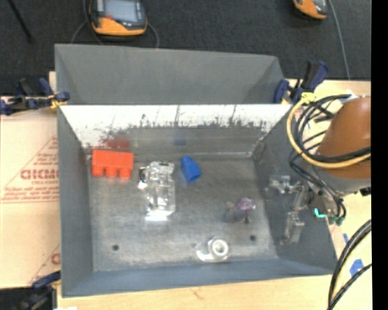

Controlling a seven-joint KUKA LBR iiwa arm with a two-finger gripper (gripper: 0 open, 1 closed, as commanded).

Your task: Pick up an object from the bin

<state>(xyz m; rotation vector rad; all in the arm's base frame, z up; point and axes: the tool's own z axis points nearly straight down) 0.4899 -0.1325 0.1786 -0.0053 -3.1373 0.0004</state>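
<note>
Camera view, from above: the KUKA arm's gripper (291, 221) hangs at the right side of the grey metal bin (168, 76), over the sloped right wall rather than the floor. The arm's orange cover (349, 131) and looped cables (302, 124) sit just behind it. Whether the gripper is open or closed cannot be told from this angle, and nothing is seen in its grasp.

Five things lie well apart on the bin floor. Nearest the gripper is a small purple-and-grey piece (240, 208), right of centre. A pale ring-shaped piece (215, 249) rests near the front wall. A clear plastic piece (158, 189) lies left of centre, a small blue block (190, 169) is just beside it toward the back, and an orange block (112, 163) sits by the back left corner.

The pick appears to be at its approach stage, with no object yet reached. The purple-and-grey piece looks the likeliest target on closeness alone. The next move would call for carrying the gripper leftward off the wall, centring it over the chosen piece and descending to the floor. The piece's small, irregular shape may make a secure hold uncertain.
</note>
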